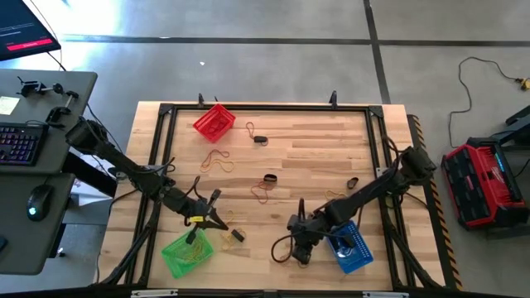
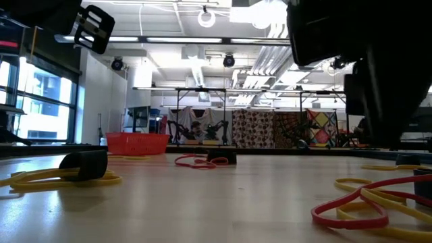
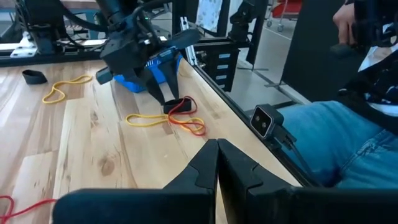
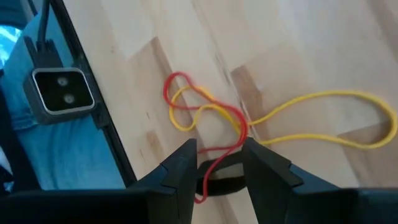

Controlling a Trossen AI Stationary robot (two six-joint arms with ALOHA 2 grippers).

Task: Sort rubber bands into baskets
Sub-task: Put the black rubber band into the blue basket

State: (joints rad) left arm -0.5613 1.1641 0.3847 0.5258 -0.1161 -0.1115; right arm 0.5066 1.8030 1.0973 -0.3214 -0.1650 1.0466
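right gripper [image 4: 219, 163]: fingers parted, apparently astride black rubber band [image 4: 219, 184] tangled with red and yellow bands. left gripper [image 3: 217, 163]: clenched, empty.

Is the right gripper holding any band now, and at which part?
The right gripper is open and holds nothing. Its fingers stand on either side of a black band tangled with a red band and a yellow band.
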